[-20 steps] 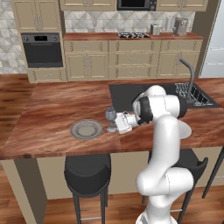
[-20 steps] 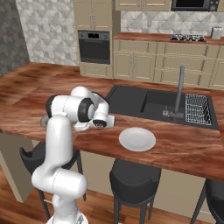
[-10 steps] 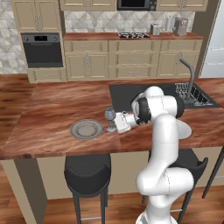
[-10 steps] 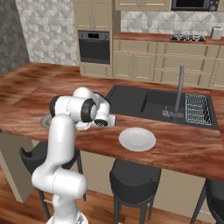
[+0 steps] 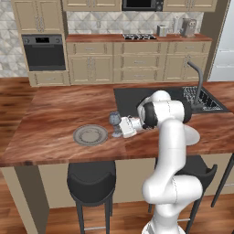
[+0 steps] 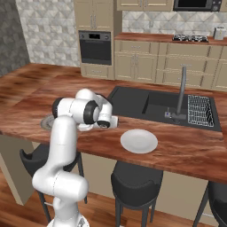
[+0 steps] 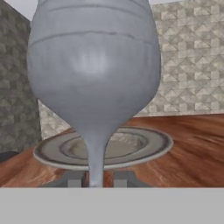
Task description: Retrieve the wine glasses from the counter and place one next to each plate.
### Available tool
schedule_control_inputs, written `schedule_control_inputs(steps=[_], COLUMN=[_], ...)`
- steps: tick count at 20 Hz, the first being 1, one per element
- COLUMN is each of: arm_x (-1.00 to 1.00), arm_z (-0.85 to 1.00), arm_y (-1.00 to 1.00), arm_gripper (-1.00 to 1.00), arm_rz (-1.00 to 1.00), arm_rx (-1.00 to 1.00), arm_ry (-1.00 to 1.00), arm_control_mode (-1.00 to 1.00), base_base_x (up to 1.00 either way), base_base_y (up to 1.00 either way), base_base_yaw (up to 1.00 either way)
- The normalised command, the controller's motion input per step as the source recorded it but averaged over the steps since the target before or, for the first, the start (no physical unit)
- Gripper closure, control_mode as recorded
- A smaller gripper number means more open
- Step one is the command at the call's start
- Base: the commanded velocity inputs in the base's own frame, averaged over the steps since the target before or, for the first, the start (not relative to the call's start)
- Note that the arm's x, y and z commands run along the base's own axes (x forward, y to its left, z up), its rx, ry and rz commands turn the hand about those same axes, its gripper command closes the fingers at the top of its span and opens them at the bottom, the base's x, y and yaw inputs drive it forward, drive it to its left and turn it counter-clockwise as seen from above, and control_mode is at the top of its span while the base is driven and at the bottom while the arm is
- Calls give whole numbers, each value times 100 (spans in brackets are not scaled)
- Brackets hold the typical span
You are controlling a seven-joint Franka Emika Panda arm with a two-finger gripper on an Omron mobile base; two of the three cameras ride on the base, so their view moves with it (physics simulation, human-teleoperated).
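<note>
A blue-grey wine glass (image 5: 114, 120) stands upright on the counter (image 5: 50, 114), just right of the grey ringed plate (image 5: 90, 135). My gripper (image 5: 120, 129) reaches in from the right at stem height. In the hand view the wine glass (image 7: 94, 74) looms close, its stem between my gripper (image 7: 99, 179) tips. The fingertips (image 7: 74, 179) stand slightly off the stem on each side, so the gripper is narrowly open around it. Behind the stem lies the grey plate (image 7: 144, 144). The white plate (image 6: 138, 141) lies further right on the counter, near its front edge.
A dark sink (image 6: 150, 104) with a tall faucet (image 6: 181, 95) and a dish rack (image 6: 200, 108) is set in the island behind the white plate. Black stools (image 5: 90, 176) stand under the front edge. Cabinets and an oven (image 5: 44, 52) line the far wall.
The fingertips have eased a little apart from the glass stem. The arm and the glass have stayed in nearly the same place beside the grey plate.
</note>
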Motion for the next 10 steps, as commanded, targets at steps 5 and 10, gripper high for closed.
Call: schedule_control_inputs(steps=[5, 10], arm_x=[0, 0], arm_z=[-19, -17], arm_y=[0, -6], arm_gripper=[-100, -100], arm_rz=[0, 0], arm_rx=[0, 0], arm_ry=[0, 0], arm_control_mode=[-100, -100], base_base_x=[0, 0], base_base_y=[0, 0], base_base_yaw=[0, 0])
